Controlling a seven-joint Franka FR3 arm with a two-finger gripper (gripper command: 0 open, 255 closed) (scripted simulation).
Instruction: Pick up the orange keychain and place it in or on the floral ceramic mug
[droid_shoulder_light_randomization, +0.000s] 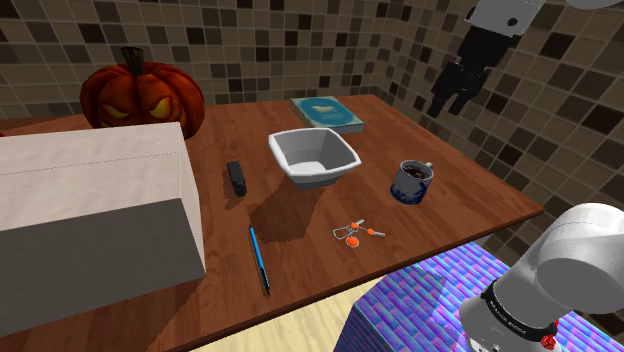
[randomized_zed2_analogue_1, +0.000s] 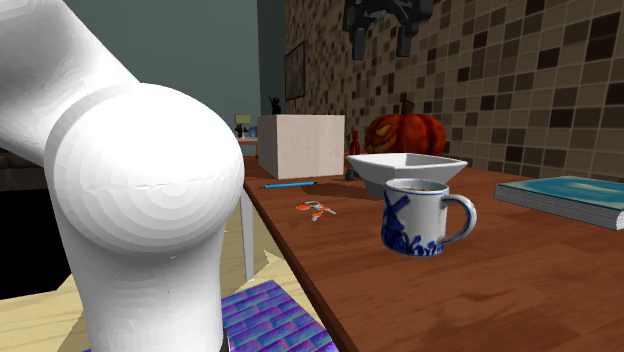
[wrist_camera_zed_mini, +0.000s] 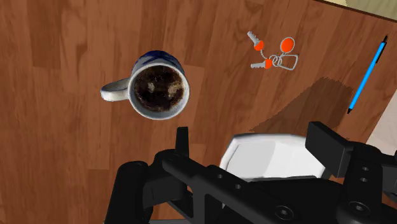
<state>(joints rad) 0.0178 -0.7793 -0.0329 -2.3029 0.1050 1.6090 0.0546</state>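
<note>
The orange keychain (droid_shoulder_light_randomization: 357, 232) (randomized_zed2_analogue_1: 316, 208) (wrist_camera_zed_mini: 273, 54), a ring with small keys and orange tags, lies flat on the wooden table (droid_shoulder_light_randomization: 480, 190) near its front edge. The mug (droid_shoulder_light_randomization: 411, 182) (randomized_zed2_analogue_1: 420, 217) (wrist_camera_zed_mini: 158, 93), white with blue painted patterns and a dark inside, stands upright to the keychain's right in the shoulder view. My black gripper (droid_shoulder_light_randomization: 455, 90) (randomized_zed2_analogue_1: 385, 25) (wrist_camera_zed_mini: 254, 143) hangs high above the table, over the white bowl and mug area. It is open, with nothing between its fingers.
A white square bowl (droid_shoulder_light_randomization: 313, 155) (wrist_camera_zed_mini: 270, 156) sits mid-table. A blue pen (droid_shoulder_light_randomization: 259, 258) (wrist_camera_zed_mini: 367, 75), a small black block (droid_shoulder_light_randomization: 236, 178), a teal book (droid_shoulder_light_randomization: 327, 113), a carved pumpkin (droid_shoulder_light_randomization: 140, 98) and a large pale box (droid_shoulder_light_randomization: 90, 210) share the table. My stand (droid_shoulder_light_randomization: 430, 300) is at the front.
</note>
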